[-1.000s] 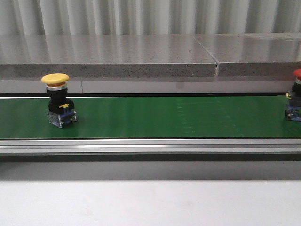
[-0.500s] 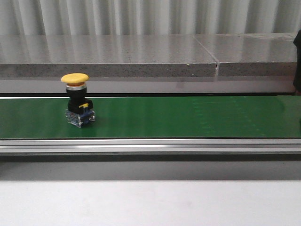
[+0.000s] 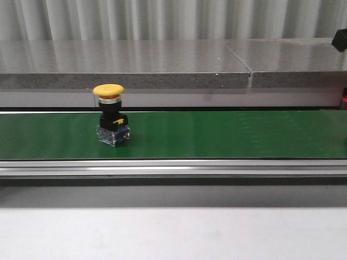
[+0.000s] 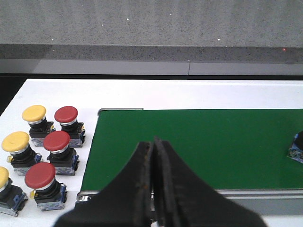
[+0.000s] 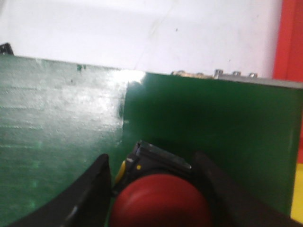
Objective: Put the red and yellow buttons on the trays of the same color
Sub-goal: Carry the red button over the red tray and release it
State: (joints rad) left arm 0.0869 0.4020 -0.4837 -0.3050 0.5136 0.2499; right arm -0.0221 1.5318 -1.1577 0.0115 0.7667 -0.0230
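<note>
— Buttons first: where did they sit relative to the grippers?
— A red button [image 5: 161,201] sat right between the right gripper's [image 5: 158,189] two dark fingers [image 5: 92,194], its black base pointing away from the wrist. The jaws stood only as wide as the button and appeared to grip it, above the green belt [image 5: 61,123].

— What lay past it?
— Beyond the belt's far edge was a white surface [image 5: 142,28], and off to the side a red tray edge [image 5: 291,38] with a sliver of yellow tray [image 5: 299,194] nearer the wrist.

— And the left gripper?
— The left gripper [image 4: 152,156] had its jaws pressed together, holding nothing, over the near end of the belt. Beside it, on the white table [image 4: 189,92], stood a cluster of spare buttons: three red ones [image 4: 57,142] and three yellow ones [image 4: 34,114], close together.

— Anything blocking the belt?
— Only a yellow button [image 3: 110,114], upright on the belt in the front view, well apart from both grippers. Behind the belt ran a grey stone ledge [image 3: 135,65]. A dark bit of the right arm [image 3: 340,40] showed at the frame edge.
</note>
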